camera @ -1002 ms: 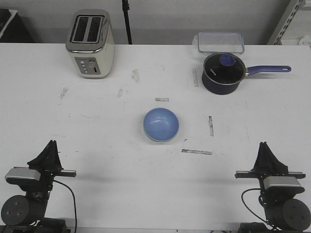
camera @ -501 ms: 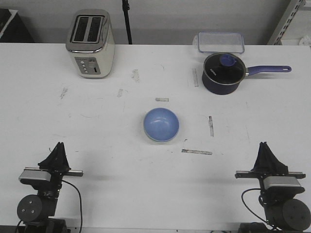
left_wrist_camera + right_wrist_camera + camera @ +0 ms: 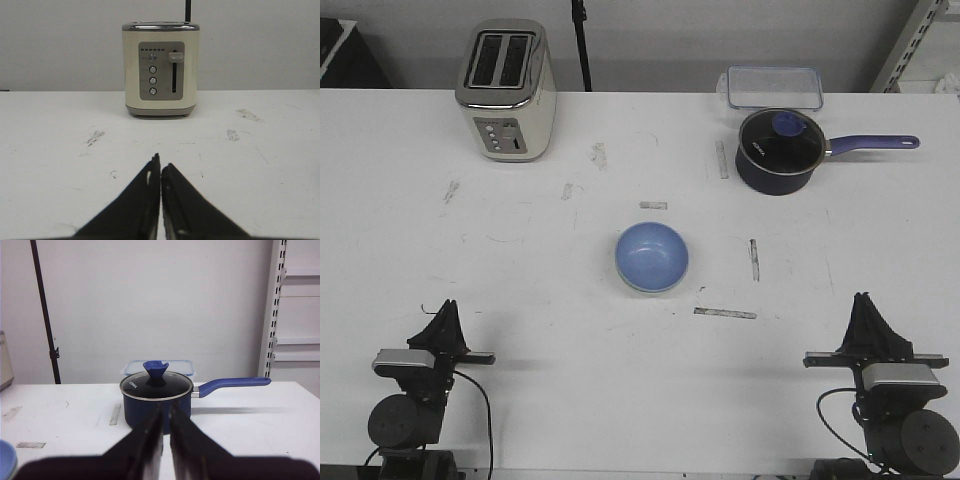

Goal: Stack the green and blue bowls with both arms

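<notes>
Both jaw pairs are together, empty: left gripper [image 3: 160, 170] facing a cream toaster [image 3: 161, 68], right gripper [image 3: 163, 412] facing a dark saucepan [image 3: 156, 399]; stacked blue bowl [image 3: 651, 257] sits ahead between them.

lidded saucepan [image 3: 156, 399], closed right hand [image 3: 165, 412]

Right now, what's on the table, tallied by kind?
Bowls: 2, a blue bowl nested in a green bowl, only its rim showing
Toaster: 1
Saucepan with lid: 1
Clear lidded container: 1
Total: 5
</notes>
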You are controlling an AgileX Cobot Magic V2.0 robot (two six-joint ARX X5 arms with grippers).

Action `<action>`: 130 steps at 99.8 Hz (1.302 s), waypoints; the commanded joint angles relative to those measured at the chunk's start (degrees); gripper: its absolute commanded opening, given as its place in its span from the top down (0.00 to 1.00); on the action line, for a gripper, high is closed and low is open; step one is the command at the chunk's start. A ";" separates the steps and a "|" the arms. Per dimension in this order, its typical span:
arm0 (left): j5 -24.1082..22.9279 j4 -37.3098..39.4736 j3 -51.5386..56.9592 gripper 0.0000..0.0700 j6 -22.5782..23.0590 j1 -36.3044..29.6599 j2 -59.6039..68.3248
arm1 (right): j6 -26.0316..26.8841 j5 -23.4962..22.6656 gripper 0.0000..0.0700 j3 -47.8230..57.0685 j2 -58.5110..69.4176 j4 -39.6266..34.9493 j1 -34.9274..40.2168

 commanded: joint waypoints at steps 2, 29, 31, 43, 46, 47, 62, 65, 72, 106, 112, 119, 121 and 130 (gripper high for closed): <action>-0.09 0.61 -1.53 1.00 0.85 0.09 -1.86 | -0.28 -0.02 0.98 0.04 -0.17 0.76 0.02; -0.11 -1.99 -1.79 1.00 0.79 0.09 -1.86 | -0.28 -0.02 0.98 0.07 -0.17 0.79 0.02; -0.11 -2.01 -1.79 1.00 0.79 0.09 -1.86 | -0.28 -0.02 0.98 0.07 -0.17 0.79 0.02; -0.09 -1.99 -1.77 1.00 0.79 0.09 -1.86 | -0.28 -0.02 0.98 0.07 -0.17 0.79 0.02; -0.11 -1.99 -1.79 1.00 0.79 0.09 -1.86 | -0.28 -0.02 0.98 0.07 -0.17 0.79 0.02; -0.09 -1.99 -1.77 1.00 0.79 0.09 -1.86 | -0.28 -0.02 0.98 0.07 -0.17 0.79 0.02; -0.09 -1.99 -1.77 1.00 0.79 0.09 -1.86 | -0.28 -0.02 0.98 0.07 -0.17 0.79 0.02; -0.09 -1.99 -1.77 1.00 0.79 0.09 -1.86 | -0.28 -0.02 0.98 0.04 -0.17 0.79 0.02; -0.09 -1.99 -1.79 1.00 0.79 0.09 -1.86 | -0.28 -0.02 0.98 0.07 -0.17 0.76 0.02; -0.09 -1.99 -1.79 1.00 0.79 0.09 -1.86 | -0.28 -0.02 0.98 0.07 -0.17 0.76 0.02; -0.09 -1.99 -1.79 1.00 0.79 0.09 -1.86 | -0.28 -0.02 0.98 0.04 -0.17 0.79 0.02; -0.09 -1.99 -1.79 1.00 0.79 0.09 -1.86 | -0.28 -0.02 0.98 0.07 -0.17 0.76 0.02; -0.09 -1.99 -1.77 1.00 0.79 0.09 -1.86 | -0.28 -0.02 0.98 0.04 -0.17 0.76 0.02; -0.09 -1.99 -1.79 1.00 0.79 0.09 -1.86 | -0.28 -0.02 0.98 0.04 -0.17 0.79 0.02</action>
